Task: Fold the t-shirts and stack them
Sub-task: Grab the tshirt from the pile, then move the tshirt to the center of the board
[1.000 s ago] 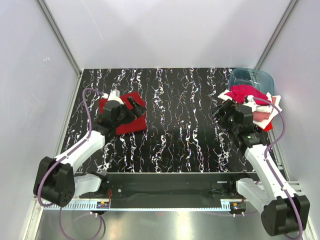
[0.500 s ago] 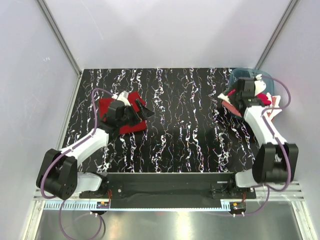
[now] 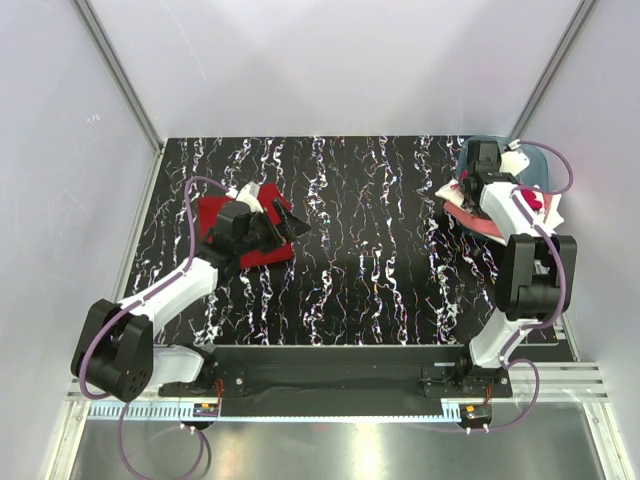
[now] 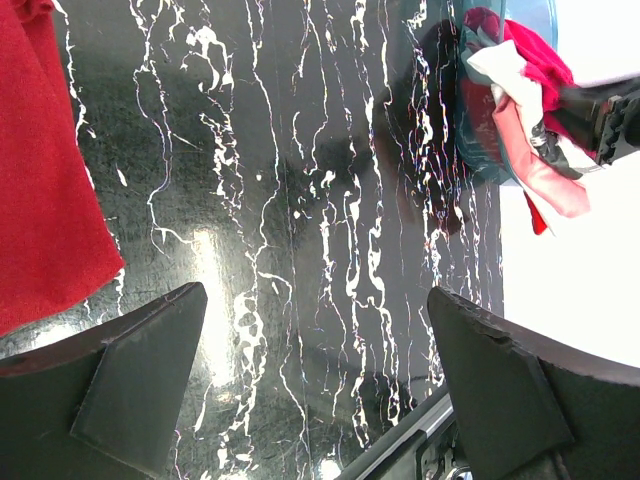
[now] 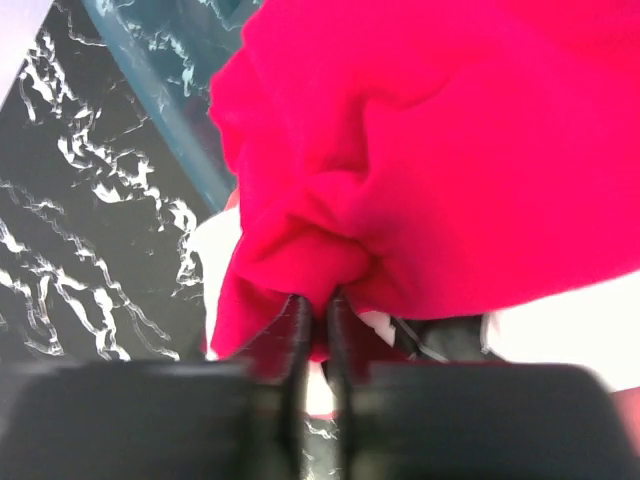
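At the left of the overhead view, your left gripper hangs wide open over the dark red shirt. At the upper right, your right gripper pinches a fold of the crimson shirt by the blue tub.

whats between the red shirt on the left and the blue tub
Only bare black marbled table lies between the red shirt and the tub, as the top view and left wrist view show.
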Controlling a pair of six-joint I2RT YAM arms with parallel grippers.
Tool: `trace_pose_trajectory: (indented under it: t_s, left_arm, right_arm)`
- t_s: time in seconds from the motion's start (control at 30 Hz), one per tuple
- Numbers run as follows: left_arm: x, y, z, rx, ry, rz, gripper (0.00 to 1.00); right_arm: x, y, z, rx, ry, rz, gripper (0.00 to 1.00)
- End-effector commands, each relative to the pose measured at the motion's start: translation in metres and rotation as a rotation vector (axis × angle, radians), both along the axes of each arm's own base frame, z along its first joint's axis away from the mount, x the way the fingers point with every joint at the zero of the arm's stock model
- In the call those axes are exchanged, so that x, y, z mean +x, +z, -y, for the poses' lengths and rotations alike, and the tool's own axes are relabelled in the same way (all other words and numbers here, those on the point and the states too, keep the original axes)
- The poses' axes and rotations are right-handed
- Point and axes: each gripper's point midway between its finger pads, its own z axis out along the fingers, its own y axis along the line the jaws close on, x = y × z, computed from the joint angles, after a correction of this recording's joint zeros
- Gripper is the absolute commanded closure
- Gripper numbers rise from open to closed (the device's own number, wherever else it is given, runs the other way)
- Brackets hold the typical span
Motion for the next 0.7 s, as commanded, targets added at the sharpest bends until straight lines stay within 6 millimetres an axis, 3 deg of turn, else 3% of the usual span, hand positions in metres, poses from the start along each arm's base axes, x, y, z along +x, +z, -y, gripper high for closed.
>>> trace_pose_trajectory:
  t_s: [0.0,0.07,0.1,0.17,0.2,0.23,0.27,0.3,0.33,0.37,0.4,0.43,0.47,0.5,0.53,0.57,0.63,0.67]
  left_arm:
    - [0.007,0.036,0.009,-0.051,-0.023,0.089,0.01]
    - [0.008,0.035,0.009,-0.046,-0.020,0.087,0.01]
    - [0.008,0.035,0.009,-0.042,-0.021,0.086,0.01]
    - [0.009,0.034,0.009,-0.039,-0.021,0.084,0.01]
    - [0.009,0.033,0.010,-0.037,-0.022,0.080,0.01]
    - [0.009,0.033,0.011,-0.037,-0.025,0.079,0.01]
    - [0.009,0.033,0.012,-0.038,-0.028,0.078,0.01]
    - [0.009,0.033,0.013,-0.037,-0.031,0.078,0.01]
    - [0.009,0.033,0.013,-0.033,-0.029,0.076,0.01]
    - [0.010,0.033,0.012,-0.030,-0.023,0.080,0.01]
    - [0.010,0.033,0.012,-0.024,-0.024,0.081,0.01]
    - [0.010,0.030,0.011,-0.015,-0.022,0.076,0.01]
    - [0.011,0.029,0.011,-0.006,-0.020,0.077,0.01]
    - [0.012,0.030,0.011,-0.004,-0.022,0.077,0.01]
    - [0.013,0.026,0.011,0.004,-0.020,0.066,0.01]
    - [0.014,0.024,0.011,0.009,-0.021,0.064,0.01]
    - [0.015,0.018,0.012,0.018,-0.022,0.048,0.01]
    - [0.016,0.016,0.012,0.025,-0.023,0.043,0.01]
  right_arm:
    - [0.009,0.043,0.016,-0.065,-0.072,0.090,1.00]
    - [0.005,0.063,0.016,-0.091,-0.075,0.135,1.00]
    - [0.003,0.089,0.016,-0.106,-0.067,0.193,1.00]
    - [-0.003,0.119,0.004,-0.148,-0.041,0.213,1.00]
    - [-0.007,0.160,0.000,-0.171,-0.042,0.286,1.00]
    - [-0.010,0.176,-0.023,-0.198,0.020,0.296,1.00]
    - [-0.013,0.198,-0.034,-0.214,0.044,0.332,1.00]
    - [-0.017,0.237,-0.052,-0.232,0.095,0.404,1.00]
    - [-0.021,0.257,-0.069,-0.235,0.141,0.444,1.00]
    - [-0.028,0.277,-0.111,-0.224,0.244,0.489,1.00]
    - [-0.036,0.315,-0.133,-0.210,0.301,0.571,1.00]
    - [-0.042,0.332,-0.155,-0.231,0.394,0.597,1.00]
    - [-0.056,0.362,-0.198,-0.190,0.520,0.674,1.00]
    - [-0.065,0.377,-0.225,-0.148,0.650,0.716,1.00]
    - [-0.073,0.380,-0.236,-0.116,0.710,0.715,1.00]
    - [-0.081,0.395,-0.239,-0.078,0.727,0.746,1.00]
    - [-0.088,0.402,-0.223,-0.067,0.651,0.767,1.00]
    - [-0.082,0.385,-0.219,-0.090,0.623,0.731,1.00]
